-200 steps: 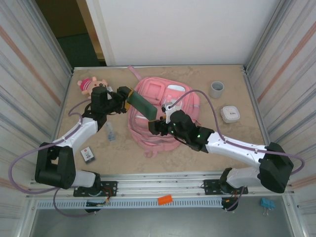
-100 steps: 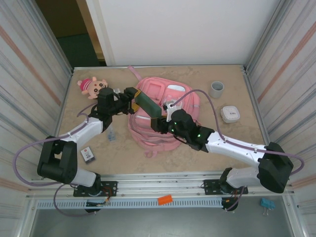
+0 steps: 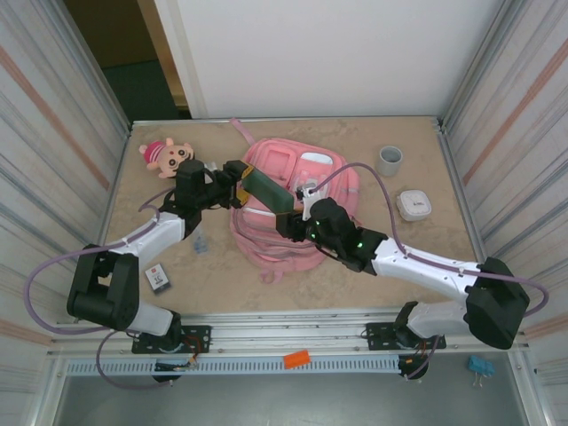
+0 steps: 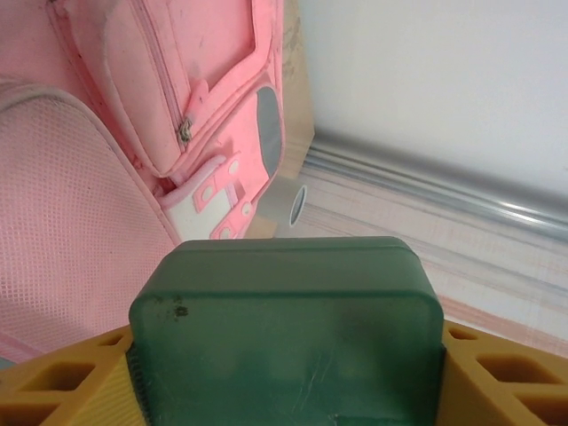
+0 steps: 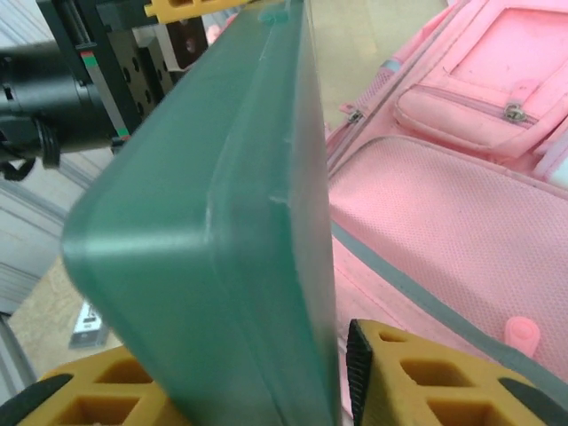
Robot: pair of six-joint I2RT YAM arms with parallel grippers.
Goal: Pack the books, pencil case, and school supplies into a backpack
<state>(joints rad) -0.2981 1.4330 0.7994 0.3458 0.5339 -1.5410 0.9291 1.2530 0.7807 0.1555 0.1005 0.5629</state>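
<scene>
Loose on the table [image 3: 222, 284] at near left: school supplies [image 3: 158, 279], not yet packed. Next, left gripper [image 3: 241, 182] clamped on the pencil case [image 3: 266, 191], already over the backpack [image 3: 266, 248], edging slowly rightward. Now poking between the right gripper [image 3: 286, 222] fingers [image 5: 417, 377]; squeezed shut or not, cannot tell. Probably a handover before bagging.
</scene>
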